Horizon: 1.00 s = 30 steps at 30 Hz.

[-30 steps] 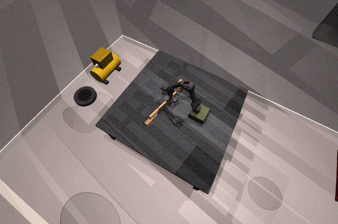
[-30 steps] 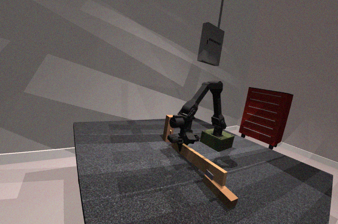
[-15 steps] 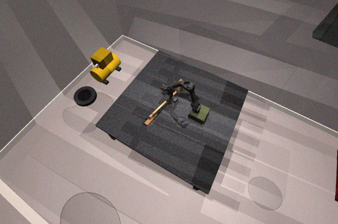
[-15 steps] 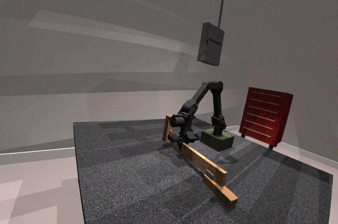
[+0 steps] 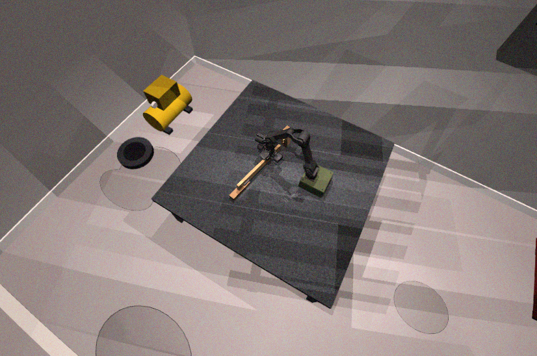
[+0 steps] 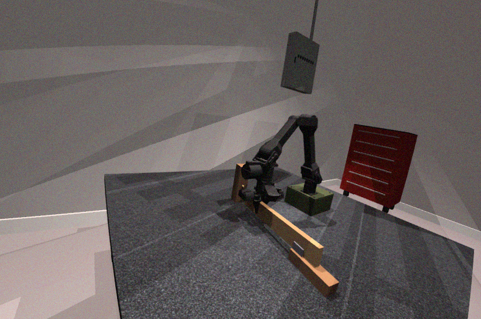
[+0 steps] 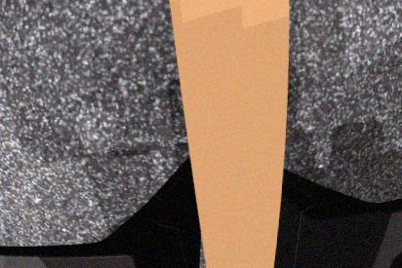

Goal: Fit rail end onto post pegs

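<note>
The long wooden rail [image 5: 253, 171] [image 6: 289, 230] [image 7: 234, 112] lies in line with the post. Its far end sits at the grey bracket [image 6: 298, 248] on the low footboard block [image 5: 234, 195] [image 6: 324, 281]. The upright wooden post [image 6: 237, 182] stands just beyond my gripper, and a peg [image 6: 243, 185] shows on it. My gripper [image 5: 268, 156] [image 6: 259, 205] [image 7: 218, 164] points down and is shut on the rail near its post end, one finger on each side. The gripper hides much of that end, so its height and its gap to the pegs cannot be told.
The arm stands on a green base block [image 5: 319, 179] [image 6: 319, 203] beside the rail, on the dark table [image 5: 294, 256] [image 6: 174, 268]. Off the table are a yellow machine [image 5: 171, 111], a black ring [image 5: 123, 162] and a red cabinet [image 6: 378, 167]. A grey box [image 6: 299, 66] hangs behind.
</note>
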Tool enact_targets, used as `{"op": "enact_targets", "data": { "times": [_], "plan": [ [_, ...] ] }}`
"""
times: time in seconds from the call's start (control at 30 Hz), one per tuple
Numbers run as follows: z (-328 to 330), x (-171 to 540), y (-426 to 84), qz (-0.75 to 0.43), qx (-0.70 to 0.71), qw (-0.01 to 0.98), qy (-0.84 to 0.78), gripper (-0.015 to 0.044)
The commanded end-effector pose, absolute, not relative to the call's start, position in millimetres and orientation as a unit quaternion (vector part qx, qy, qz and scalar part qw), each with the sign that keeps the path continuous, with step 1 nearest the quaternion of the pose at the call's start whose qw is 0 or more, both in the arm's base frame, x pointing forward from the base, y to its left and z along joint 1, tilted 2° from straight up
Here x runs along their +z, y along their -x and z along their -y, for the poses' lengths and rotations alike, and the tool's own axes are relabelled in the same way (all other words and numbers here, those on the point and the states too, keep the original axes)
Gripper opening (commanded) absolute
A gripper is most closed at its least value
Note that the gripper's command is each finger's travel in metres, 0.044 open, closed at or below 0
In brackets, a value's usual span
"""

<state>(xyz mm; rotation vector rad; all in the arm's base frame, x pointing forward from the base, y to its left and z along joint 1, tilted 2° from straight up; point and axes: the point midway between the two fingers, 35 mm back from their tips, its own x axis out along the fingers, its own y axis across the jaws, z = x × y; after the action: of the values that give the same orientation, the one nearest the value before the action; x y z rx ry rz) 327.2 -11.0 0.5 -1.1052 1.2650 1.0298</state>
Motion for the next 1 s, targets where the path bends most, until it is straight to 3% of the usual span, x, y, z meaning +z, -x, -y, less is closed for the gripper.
{"op": "enact_targets", "data": {
  "times": [0.0,0.97],
  "plan": [
    [10.4,5.3,-330.4,-0.53,0.436,0.556,0.47,0.0],
    [10.3,19.7,-330.3,-0.529,0.436,0.556,0.47,0.0]
  ]
}}
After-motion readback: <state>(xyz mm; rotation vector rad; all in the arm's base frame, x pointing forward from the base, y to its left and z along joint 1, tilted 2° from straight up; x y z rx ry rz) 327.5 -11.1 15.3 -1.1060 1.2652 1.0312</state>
